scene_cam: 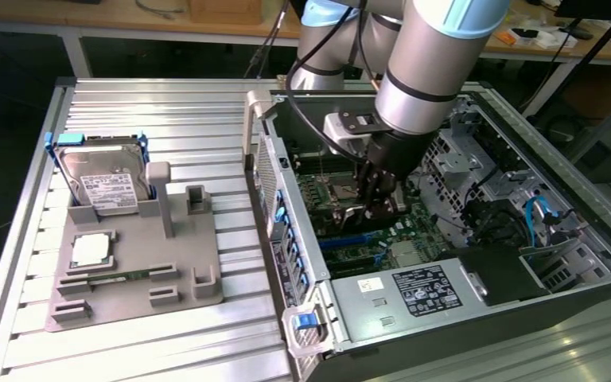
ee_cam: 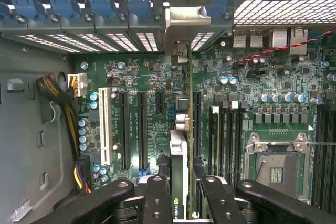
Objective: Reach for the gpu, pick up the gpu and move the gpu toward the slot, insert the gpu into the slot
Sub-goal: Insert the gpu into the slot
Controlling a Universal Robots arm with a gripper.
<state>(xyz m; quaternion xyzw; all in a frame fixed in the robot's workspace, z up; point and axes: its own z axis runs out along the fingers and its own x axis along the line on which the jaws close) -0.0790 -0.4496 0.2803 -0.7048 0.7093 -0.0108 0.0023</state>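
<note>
My gripper (ee_cam: pixel 182 199) is shut on the gpu (ee_cam: pixel 180 150), a thin dark card seen edge-on between the two black fingers (ee_cam: pixel 156 198). Its silvery end bracket (ee_cam: pixel 186 18) stands against the case's rear slot openings. The card hangs upright just over the green motherboard (ee_cam: pixel 157 77), between the black expansion slots and the memory slots. In the exterior view the gripper (scene_cam: pixel 372 208) is lowered inside the open computer case, with the gpu (scene_cam: pixel 356 215) under it. The blue slot (scene_cam: pixel 345 239) shows just in front of the gripper. I cannot tell whether the card's edge touches the slot.
A square silver processor socket (ee_cam: pixel 275 166) and black memory slots (ee_cam: pixel 226 135) lie beside the card; a white slot (ee_cam: pixel 105 124) and cable bundle (ee_cam: pixel 65 108) lie on its other side. At the exterior view's left, a hard drive (scene_cam: pixel 104 183) stands on a grey fixture (scene_cam: pixel 136 278).
</note>
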